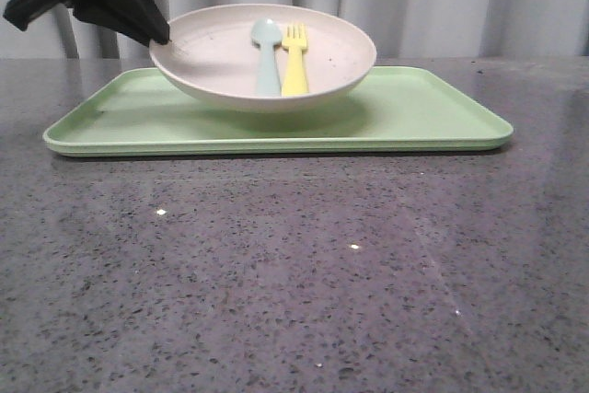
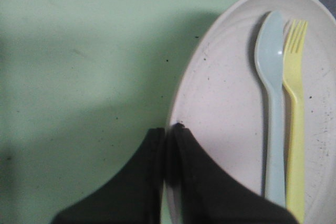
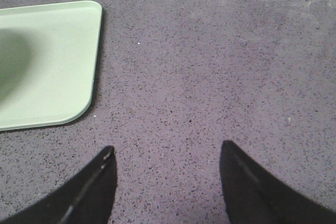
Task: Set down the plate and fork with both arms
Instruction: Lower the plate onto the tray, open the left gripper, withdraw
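The left wrist view and the exterior front-facing view show the left gripper pinching the plate by its rim. The plate is above the tray (its shadow falls there), with the fork and spoon touching inside it. The right gripper hangs wide apart over bare table just beside the tray.

Matt plastic tableware on polished speckled stone.
The plate looks matt, cream and faintly speckled; the fork and spoon are smooth plastic; the tray has a satin finish; the worktop is glossy grey stone.
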Controlling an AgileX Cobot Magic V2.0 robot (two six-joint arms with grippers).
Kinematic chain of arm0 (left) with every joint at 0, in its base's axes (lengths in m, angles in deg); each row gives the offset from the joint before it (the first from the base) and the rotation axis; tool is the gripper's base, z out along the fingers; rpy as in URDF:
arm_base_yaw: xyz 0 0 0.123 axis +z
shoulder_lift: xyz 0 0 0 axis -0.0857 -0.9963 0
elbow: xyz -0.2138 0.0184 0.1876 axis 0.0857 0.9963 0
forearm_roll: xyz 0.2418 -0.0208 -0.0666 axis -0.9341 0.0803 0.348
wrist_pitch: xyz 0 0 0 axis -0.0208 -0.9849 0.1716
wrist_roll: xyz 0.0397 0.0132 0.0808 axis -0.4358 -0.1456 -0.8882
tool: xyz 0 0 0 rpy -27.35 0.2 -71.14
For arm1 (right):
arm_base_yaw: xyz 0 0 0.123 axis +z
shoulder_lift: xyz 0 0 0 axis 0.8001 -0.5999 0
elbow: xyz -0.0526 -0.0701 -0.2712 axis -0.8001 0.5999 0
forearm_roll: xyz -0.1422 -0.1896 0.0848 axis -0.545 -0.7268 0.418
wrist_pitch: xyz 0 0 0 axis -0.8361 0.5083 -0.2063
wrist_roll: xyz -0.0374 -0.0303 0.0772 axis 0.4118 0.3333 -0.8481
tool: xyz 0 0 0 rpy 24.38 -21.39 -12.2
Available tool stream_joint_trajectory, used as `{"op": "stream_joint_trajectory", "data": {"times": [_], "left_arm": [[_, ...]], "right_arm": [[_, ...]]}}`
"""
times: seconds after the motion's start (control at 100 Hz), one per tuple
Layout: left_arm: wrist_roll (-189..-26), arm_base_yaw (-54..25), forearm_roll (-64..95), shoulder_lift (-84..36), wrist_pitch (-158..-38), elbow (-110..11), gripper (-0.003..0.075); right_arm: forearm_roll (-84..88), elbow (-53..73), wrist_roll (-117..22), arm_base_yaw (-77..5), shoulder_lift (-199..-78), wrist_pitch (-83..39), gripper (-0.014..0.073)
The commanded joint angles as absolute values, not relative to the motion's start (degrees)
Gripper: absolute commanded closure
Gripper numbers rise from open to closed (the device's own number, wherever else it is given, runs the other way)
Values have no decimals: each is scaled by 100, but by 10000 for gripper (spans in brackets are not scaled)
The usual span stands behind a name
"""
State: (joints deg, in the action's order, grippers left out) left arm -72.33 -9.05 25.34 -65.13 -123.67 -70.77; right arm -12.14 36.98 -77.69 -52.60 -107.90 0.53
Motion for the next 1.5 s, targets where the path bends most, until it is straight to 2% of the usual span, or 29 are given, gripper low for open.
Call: {"op": "stream_joint_trajectory", "data": {"times": [0.0, 0.37, 0.44, 0.57, 0.64, 1.04, 1.29, 1.49], "left_arm": [[-7200, -1002, 2843, -6404, -11963, -7317, 741], [-7200, -1002, 2843, -6596, -11930, -7317, 729], [-7210, -1002, 2843, -6596, -11930, -7317, 670], [-7221, -941, 2843, -6596, -11983, -7317, 486], [-7221, -905, 2843, -6586, -11997, -7317, 443], [-7221, -825, 2227, -5918, -11964, -7225, 463], [-7221, -825, 1453, -4971, -12337, -6877, 517], [-7221, -825, 964, -4005, -12337, -6349, 521]], "right_arm": [[-1238, 3513, -7755, -5262, -10864, -346, 147], [-1238, 3513, -7755, -5262, -10864, -346, 147], [-1238, 3513, -7755, -5262, -10864, -346, 147], [-1238, 3513, -7755, -5262, -10864, -358, 147], [-1238, 3513, -7755, -5262, -10864, -365, 147], [-1223, 3500, -7755, -5219, -10911, -662, 147], [-1228, 2881, -7755, -4547, -11492, -391, 147], [-1228, 1986, -7755, -3992, -12386, 7, 147]]}}
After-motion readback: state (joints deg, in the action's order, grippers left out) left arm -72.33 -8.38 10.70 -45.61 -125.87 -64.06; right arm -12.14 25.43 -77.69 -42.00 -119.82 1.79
